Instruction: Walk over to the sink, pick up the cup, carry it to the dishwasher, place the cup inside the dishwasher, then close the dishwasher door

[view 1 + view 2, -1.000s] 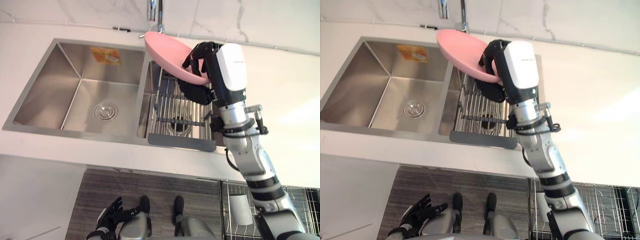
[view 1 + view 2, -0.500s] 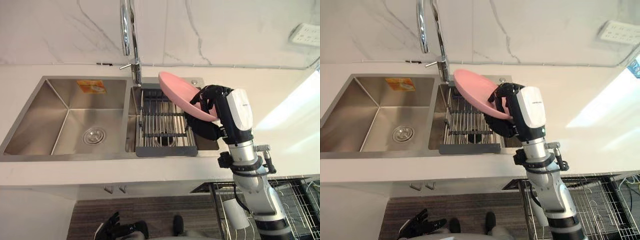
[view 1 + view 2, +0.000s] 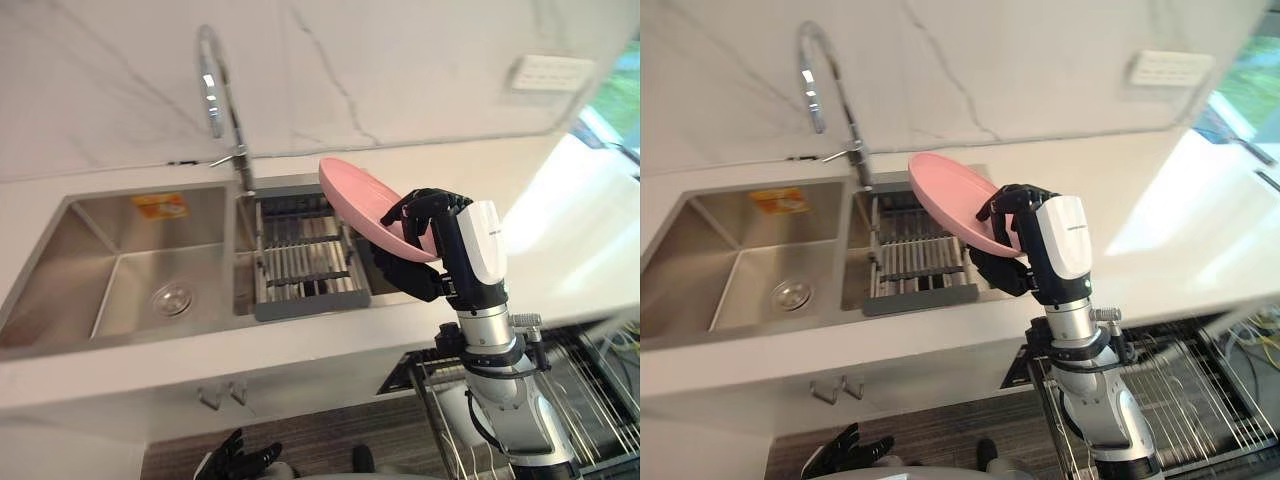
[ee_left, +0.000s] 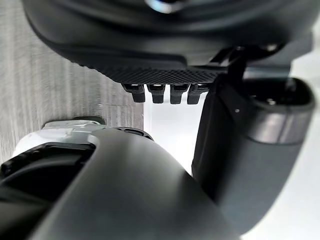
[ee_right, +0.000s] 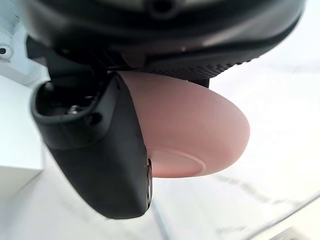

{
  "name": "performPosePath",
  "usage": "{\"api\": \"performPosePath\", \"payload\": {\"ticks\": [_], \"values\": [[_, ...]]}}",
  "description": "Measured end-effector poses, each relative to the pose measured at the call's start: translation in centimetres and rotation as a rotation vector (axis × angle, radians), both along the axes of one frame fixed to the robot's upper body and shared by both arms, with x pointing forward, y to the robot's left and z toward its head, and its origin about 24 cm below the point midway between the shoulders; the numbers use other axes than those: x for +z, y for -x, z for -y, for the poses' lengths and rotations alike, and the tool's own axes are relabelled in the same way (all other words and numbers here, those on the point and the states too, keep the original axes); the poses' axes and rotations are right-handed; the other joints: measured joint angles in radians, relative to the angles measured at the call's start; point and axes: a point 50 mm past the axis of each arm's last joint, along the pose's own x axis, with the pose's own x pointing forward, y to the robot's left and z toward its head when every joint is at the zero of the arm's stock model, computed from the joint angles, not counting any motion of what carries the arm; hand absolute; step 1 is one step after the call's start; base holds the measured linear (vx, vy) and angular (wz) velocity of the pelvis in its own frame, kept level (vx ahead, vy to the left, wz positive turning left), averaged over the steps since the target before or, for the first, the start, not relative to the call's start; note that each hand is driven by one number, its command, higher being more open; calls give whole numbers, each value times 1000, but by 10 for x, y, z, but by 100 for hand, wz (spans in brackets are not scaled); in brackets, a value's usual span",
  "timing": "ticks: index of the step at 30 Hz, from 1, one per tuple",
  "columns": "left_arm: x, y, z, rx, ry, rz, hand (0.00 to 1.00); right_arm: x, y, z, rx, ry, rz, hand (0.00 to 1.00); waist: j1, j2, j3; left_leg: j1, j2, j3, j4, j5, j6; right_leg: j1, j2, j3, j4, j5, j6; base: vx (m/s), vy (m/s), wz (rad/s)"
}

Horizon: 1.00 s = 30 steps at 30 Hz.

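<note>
Pink plate (image 3: pixel 365 205), not a cup, is gripped by right hand (image 3: pixel 405 275) beside sink (image 3: pixel 90 250); left hand (image 3: pixel 235 462) is held low, fingers relaxed. Carrying, dishwasher (image 3: pixel 600 400) loading, door closing are judged left.

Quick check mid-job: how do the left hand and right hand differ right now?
Height: the right hand is raised at the counter by the sink; the left hand hangs low near the floor. Load: the right hand's fingers and thumb clamp a tilted pink plate; the left hand holds nothing, fingers spread. Both hands are dark.
</note>
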Motion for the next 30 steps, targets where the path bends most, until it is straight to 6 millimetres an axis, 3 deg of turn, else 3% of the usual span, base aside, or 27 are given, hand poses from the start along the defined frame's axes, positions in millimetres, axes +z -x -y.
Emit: {"api": "performPosePath", "payload": {"ticks": [2,5,9,13,14,15,18,21,30], "values": [[-1,1,0,-18,-3,-13,100,1,0,5,-24,9,8,0,-27,1,2,6,-10,26,-1,1,7,-17,-1,41,3,20,16,-46,81,-71],[-1,0,0,-18,1,-14,100,3,-1,14,-80,11,22,0,-28,-7,18,31,-26,39,-1,-4,20,-33,4,84,11,28,23,-45,90,-90],[0,-1,-4,9,2,-12,100,2,0,17,-124,41,63,0,-23,-19,41,71,6,193,-6,-11,32,-96,-84,-205,153,-40,-48,-80,57,-98],[-1,2,-6,18,0,-26,100,-9,3,24,-167,54,44,0,-35,-26,37,88,38,250,-12,-32,20,-116,-127,-311,378,-142,-37,-21,-42,-52],[-1,1,-6,15,-3,-26,100,-11,2,27,-186,56,35,0,-36,-28,36,86,44,252,-9,-35,14,-98,-126,-320,361,-159,-29,67,-98,-17],[0,0,-9,10,-10,-26,100,-14,0,32,-214,55,21,0,-36,-40,31,84,38,243,1,-33,-10,-62,-121,-322,268,-165,11,85,-116,-13],[-2,1,-5,17,-4,-36,100,-24,-5,46,-295,64,-40,0,-31,-14,21,91,45,170,-41,-18,-24,4,-60,-308,116,-95,-1,91,-116,-22],[-2,2,-4,16,-3,-39,100,-22,-4,53,-330,68,-43,0,-31,-13,11,95,41,176,-89,2,-31,10,-35,-279,43,-51,-11,97,-64,-36],[-3,5,-1,10,2,-49,100,-46,7,66,-393,92,-186,0,-39,-4,5,151,19,168,-149,28,-35,52,-33,-240,-10,-37,-2,52,7,-15]]}}
